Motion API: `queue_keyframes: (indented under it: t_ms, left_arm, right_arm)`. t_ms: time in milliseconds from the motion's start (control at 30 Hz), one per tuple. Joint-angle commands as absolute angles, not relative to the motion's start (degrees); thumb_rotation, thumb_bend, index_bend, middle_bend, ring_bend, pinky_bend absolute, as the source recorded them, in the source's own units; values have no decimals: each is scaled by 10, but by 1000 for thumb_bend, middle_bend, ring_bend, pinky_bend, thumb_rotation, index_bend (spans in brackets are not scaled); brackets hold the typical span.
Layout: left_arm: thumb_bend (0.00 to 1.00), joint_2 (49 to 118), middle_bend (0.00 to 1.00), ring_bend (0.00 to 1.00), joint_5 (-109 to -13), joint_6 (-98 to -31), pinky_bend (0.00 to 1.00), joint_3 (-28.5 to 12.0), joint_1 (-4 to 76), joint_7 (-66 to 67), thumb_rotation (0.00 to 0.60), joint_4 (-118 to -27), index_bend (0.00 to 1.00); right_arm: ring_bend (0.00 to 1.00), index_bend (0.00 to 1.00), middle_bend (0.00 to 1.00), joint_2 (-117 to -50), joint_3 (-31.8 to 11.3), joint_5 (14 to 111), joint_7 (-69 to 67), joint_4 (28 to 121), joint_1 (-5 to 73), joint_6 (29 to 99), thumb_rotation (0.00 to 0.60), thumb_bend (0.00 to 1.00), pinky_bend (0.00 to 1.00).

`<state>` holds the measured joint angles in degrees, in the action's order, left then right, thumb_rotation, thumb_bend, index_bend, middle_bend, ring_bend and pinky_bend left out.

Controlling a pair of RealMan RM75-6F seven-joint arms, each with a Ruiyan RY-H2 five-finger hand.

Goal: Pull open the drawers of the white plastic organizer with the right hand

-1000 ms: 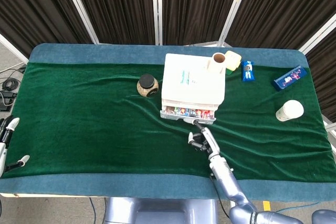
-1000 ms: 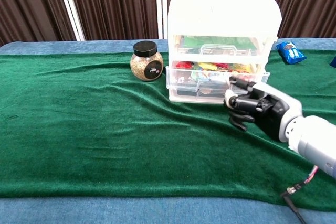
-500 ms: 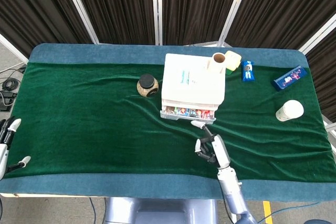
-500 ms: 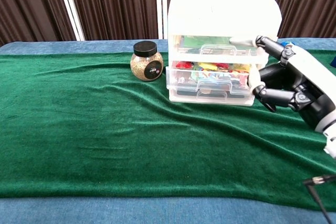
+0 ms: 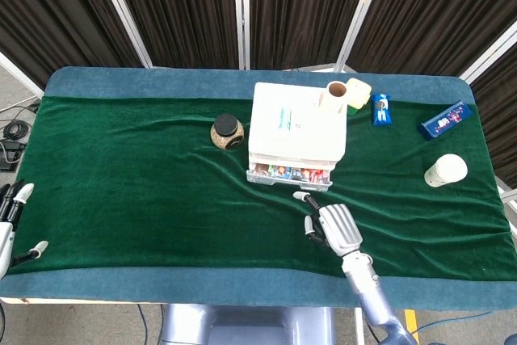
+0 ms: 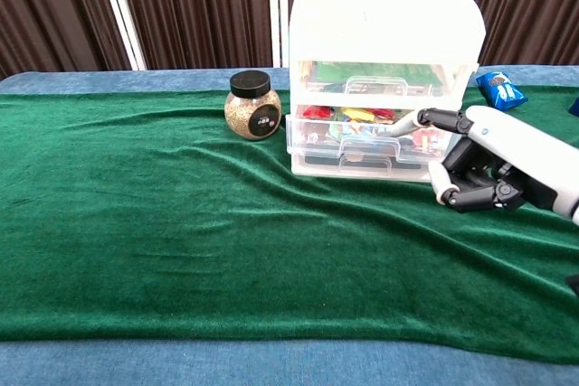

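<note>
- The right hand [image 6: 493,169] hung just off the front right of the organizer [image 6: 380,70], one finger [image 6: 425,119] stretched out straight toward the middle drawer [image 6: 371,128], the rest curled in under the palm.
- Nothing was in its grasp; whether that fingertip touched the drawer front, I could not tell.
- From above, the right hand [image 5: 333,228] sat over the green cloth [image 5: 145,191], just in front of the organizer [image 5: 297,131], wrist running back to the table's near edge.
- Middle drawer jutted a little forward of the top and bottom ones, coloured packets showing through.
- Jar [image 6: 251,106] stood past the organizer's far side from the hand, near it but apart.
- Open cloth lay in front of the hand and out to its right; a white cup [image 5: 446,170] stood well off that way, blue packets [image 5: 381,109] beyond it.
- A cardboard tube [image 5: 336,94] stood on top of the organizer.
- The left hand [image 5: 12,220] hung at the table's far left edge, fingers apart, holding nothing.
</note>
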<state>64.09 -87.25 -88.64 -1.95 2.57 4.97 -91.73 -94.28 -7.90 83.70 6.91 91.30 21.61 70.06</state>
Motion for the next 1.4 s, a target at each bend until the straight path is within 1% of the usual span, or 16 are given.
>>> queue_keyframes:
  t_ms: [33, 233, 400, 700, 933, 1033, 1167, 1233, 1333, 1400]
  left_arm:
    - [78, 641, 0, 0, -873, -886, 0, -19, 26, 50, 600, -917, 0]
    - [77, 640, 0, 0, -873, -887, 0, -19, 25, 50, 600, -918, 0]
    - [79, 639, 0, 0, -872, -884, 0, -19, 26, 48, 600, -918, 0]
    - [78, 638, 0, 0, -870, -883, 0, -19, 26, 46, 600, -919, 0]
    - [78, 638, 0, 0, -870, -880, 0, -19, 27, 46, 600, -919, 0]
    - [78, 638, 0, 0, -869, -880, 0, -19, 27, 45, 600, -918, 0]
    - [78, 637, 0, 0, -868, -879, 0, -19, 27, 43, 600, -918, 0]
    - [78, 637, 0, 0, -869, -880, 0, -19, 27, 42, 600, -918, 0]
    - [79, 637, 0, 0, -869, -880, 0, -19, 27, 41, 600, -918, 0]
    - [78, 636, 0, 0, -868, -879, 0, -20, 27, 40, 600, -918, 0]
  right_arm:
    - [941, 213, 914, -932, -87, 815, 143, 928, 228, 693, 600, 618, 843]
    - [941, 149, 915, -942, -97, 787, 199, 933, 242, 684, 600, 616, 842]
    - [941, 129, 915, -951, -111, 755, 227, 932, 254, 675, 600, 616, 842]
    - [941, 127, 914, -969, -135, 685, 248, 927, 279, 651, 600, 616, 843]
    - [941, 140, 915, -984, -148, 652, 255, 917, 298, 643, 600, 616, 843]
    - [944, 169, 919, -992, -152, 641, 258, 913, 306, 640, 600, 619, 845]
    - [952, 231, 926, -1005, -158, 620, 265, 901, 317, 637, 600, 628, 848]
    - [955, 268, 927, -1008, -159, 612, 265, 900, 321, 636, 600, 633, 849]
    - [957, 351, 929, -1012, -157, 612, 266, 900, 324, 641, 600, 640, 849]
    - [958, 383, 930, -1014, -154, 616, 265, 901, 324, 646, 600, 641, 849]
